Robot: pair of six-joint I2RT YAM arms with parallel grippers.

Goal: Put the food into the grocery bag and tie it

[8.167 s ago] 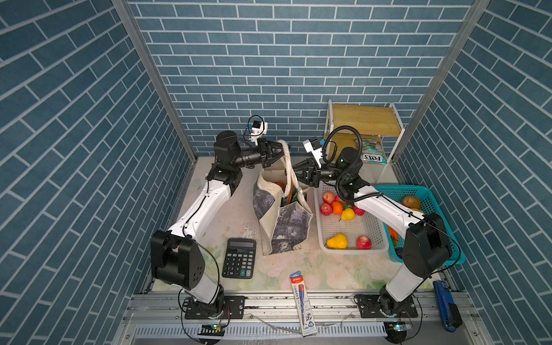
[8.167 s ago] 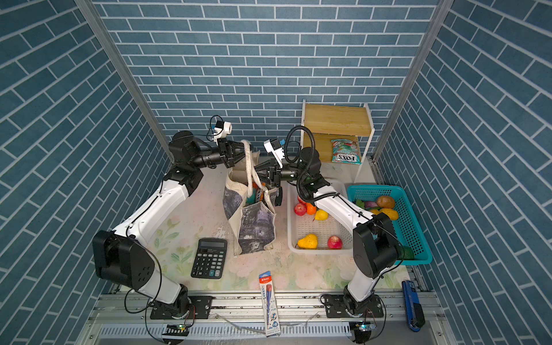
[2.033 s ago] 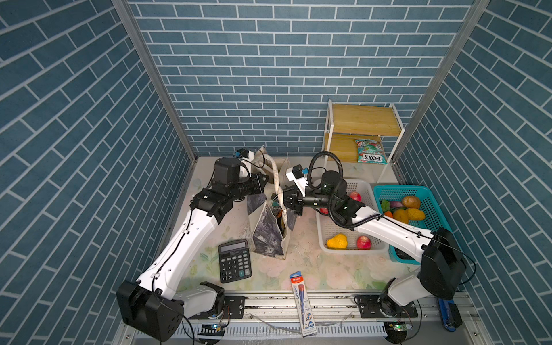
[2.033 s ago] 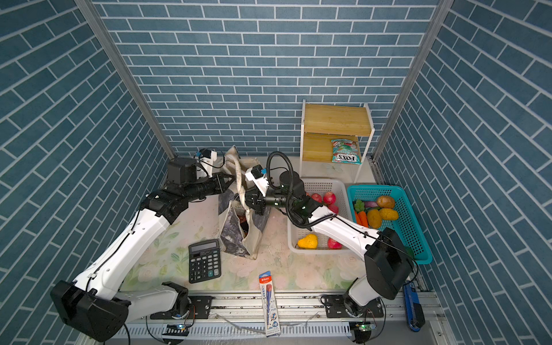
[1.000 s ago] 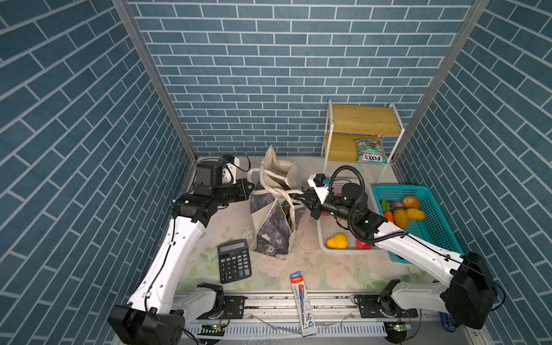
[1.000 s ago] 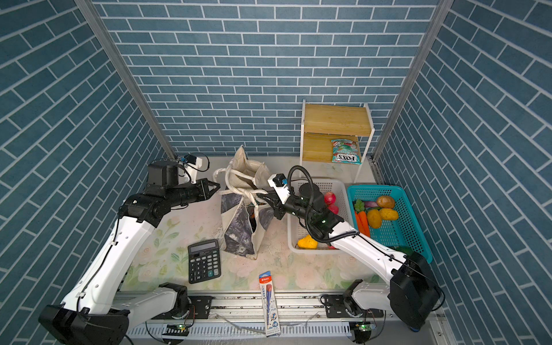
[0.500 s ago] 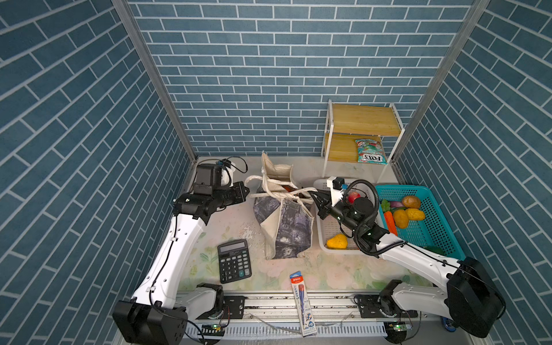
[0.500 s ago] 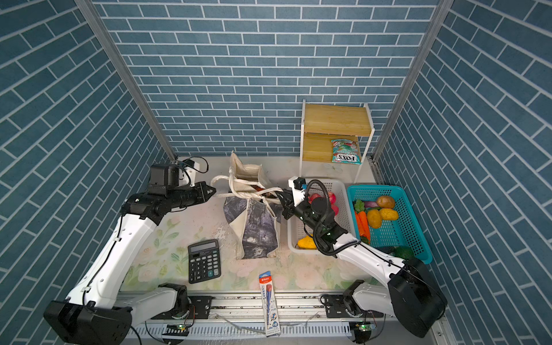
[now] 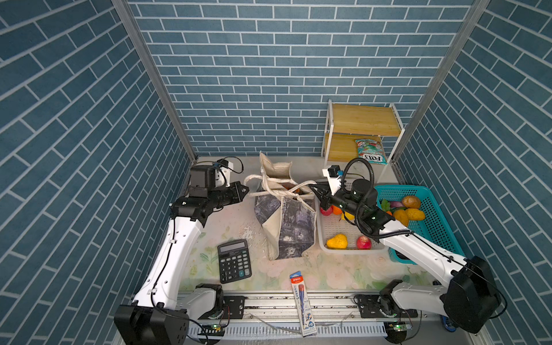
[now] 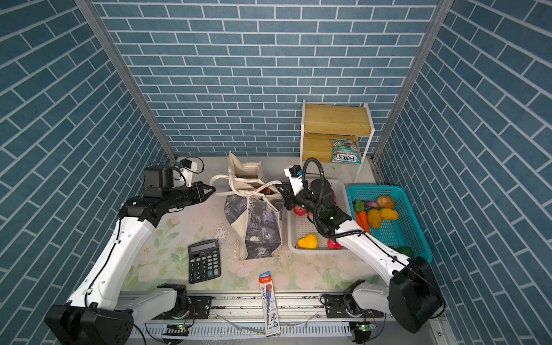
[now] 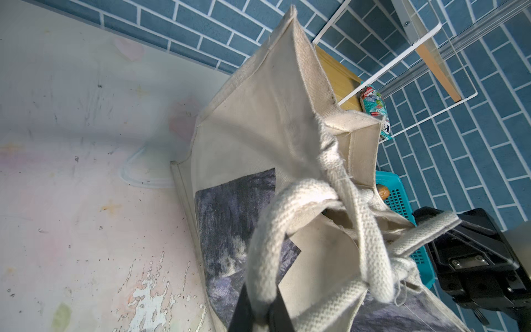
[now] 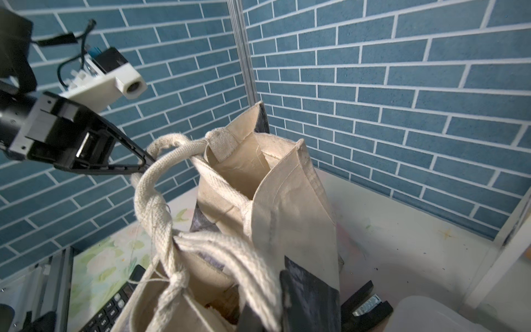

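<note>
1. At the middle of the table, in both top views, the grocery bag [image 9: 286,221] [image 10: 260,224] stands upright between the calculator [image 9: 234,260] and the white basket [image 9: 334,230]. Its strap handles [image 9: 268,186] are crossed and twisted together over its mouth.
2. The left gripper [image 9: 245,189] sits just left of the bag. The left wrist view shows its jaws closed tight on a loop of the strap handles [image 11: 264,230].
3. The right gripper [image 9: 312,186] meets the straps at the bag's right side. A strap runs between its jaws, but I cannot tell whether they clamp it.
4. Some food [image 9: 291,188] shows orange inside the bag's mouth. More fruit lies in the white basket and the teal basket [image 9: 433,221]. A candy packet [image 9: 370,150] rests on the shelf [image 9: 363,119].
</note>
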